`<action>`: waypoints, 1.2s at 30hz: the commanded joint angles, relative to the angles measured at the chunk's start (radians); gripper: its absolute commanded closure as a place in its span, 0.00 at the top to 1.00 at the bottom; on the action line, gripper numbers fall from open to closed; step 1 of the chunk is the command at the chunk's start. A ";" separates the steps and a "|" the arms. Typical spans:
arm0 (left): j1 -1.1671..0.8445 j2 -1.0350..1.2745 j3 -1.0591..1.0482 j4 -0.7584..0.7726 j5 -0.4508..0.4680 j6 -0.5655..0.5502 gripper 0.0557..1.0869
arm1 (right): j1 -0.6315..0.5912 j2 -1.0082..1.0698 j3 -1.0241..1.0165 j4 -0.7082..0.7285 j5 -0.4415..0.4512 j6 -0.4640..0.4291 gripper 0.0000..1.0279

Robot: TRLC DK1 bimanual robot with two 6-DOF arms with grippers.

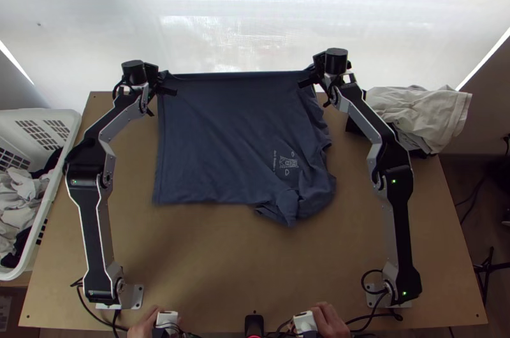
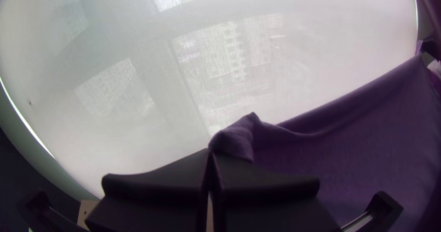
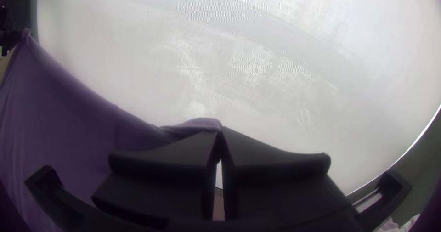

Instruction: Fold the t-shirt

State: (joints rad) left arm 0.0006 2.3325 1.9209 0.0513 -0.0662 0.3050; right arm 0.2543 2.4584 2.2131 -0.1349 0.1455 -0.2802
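The dark blue t-shirt (image 1: 223,140) hangs by its far edge, drawn straight between the grippers; its near part lies on the table, with the side toward the right arm bunched. My left gripper (image 1: 164,88) is shut on the shirt's far left corner, my right gripper (image 1: 310,76) on the far right corner. In the left wrist view the left gripper (image 2: 211,153) pinches a gathered bit of the shirt (image 2: 358,135). The right wrist view has the right gripper (image 3: 221,133) closed on the edge of the shirt (image 3: 59,108).
A white basket (image 1: 67,146) with clothes stands at the table's left. Light and dark clothes (image 1: 417,111) are heaped at the far right corner. Bare table (image 1: 255,261) lies nearer than the shirt. A person's hands (image 1: 328,320) hold devices at the near edge.
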 commanded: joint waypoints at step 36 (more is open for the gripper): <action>0.002 -0.214 -0.364 0.145 -0.024 -0.113 0.04 | 0.062 -0.338 -0.521 0.132 -0.001 0.084 0.03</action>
State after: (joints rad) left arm -0.0021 2.2353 1.7508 0.1329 -0.1085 0.2012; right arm 0.3042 2.2345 1.8877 -0.0547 0.1452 -0.1978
